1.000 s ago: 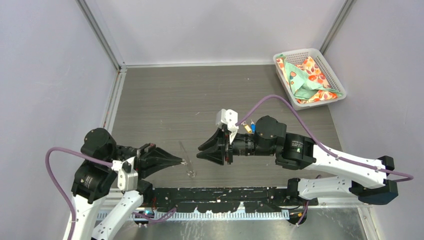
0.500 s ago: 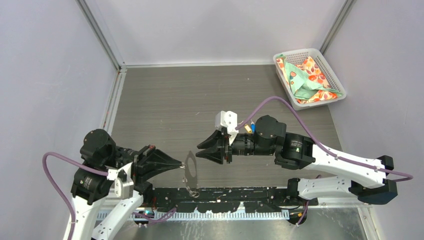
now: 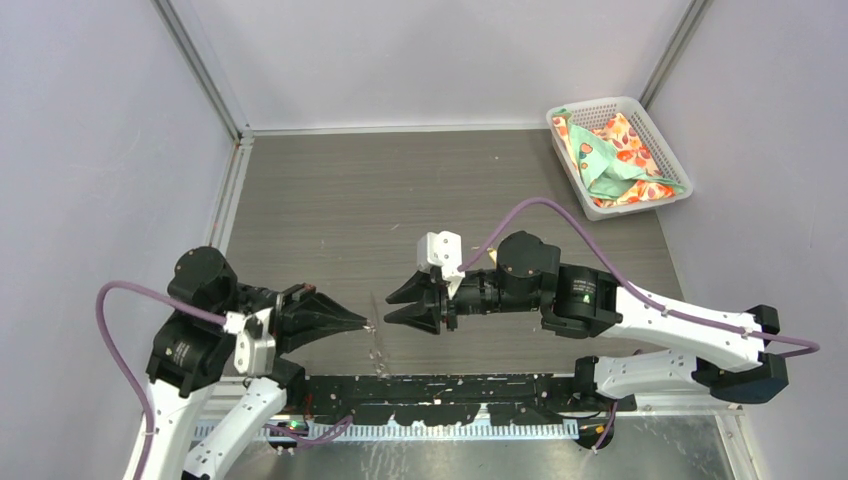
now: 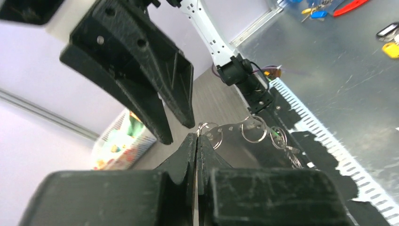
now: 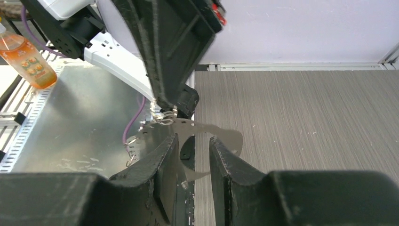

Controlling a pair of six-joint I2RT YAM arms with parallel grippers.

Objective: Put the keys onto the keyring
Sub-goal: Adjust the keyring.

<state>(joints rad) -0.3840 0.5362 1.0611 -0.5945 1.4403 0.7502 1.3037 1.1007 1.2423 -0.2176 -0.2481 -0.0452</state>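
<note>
My left gripper is shut on the keyring, a thin grey floppy piece that hangs from its tips near the table's front edge. In the left wrist view the closed gripper pinches a small metal ring, and more rings trail to the right. My right gripper is open and empty, its tips just right of the left tips. In the right wrist view the gripper points at the keyring, which hangs just beyond the open fingers. The yellow and blue keys are mostly hidden in the top view.
A white basket with colourful cloth stands at the back right. A black cable rail runs along the near edge. An orange bottle stands off the table. Small yellow and blue items lie on the metal bench.
My right arm has moved slightly left, bringing its open gripper a little closer to the left tips. The keyring has swung from showing its broad loop to hanging edge-on.
</note>
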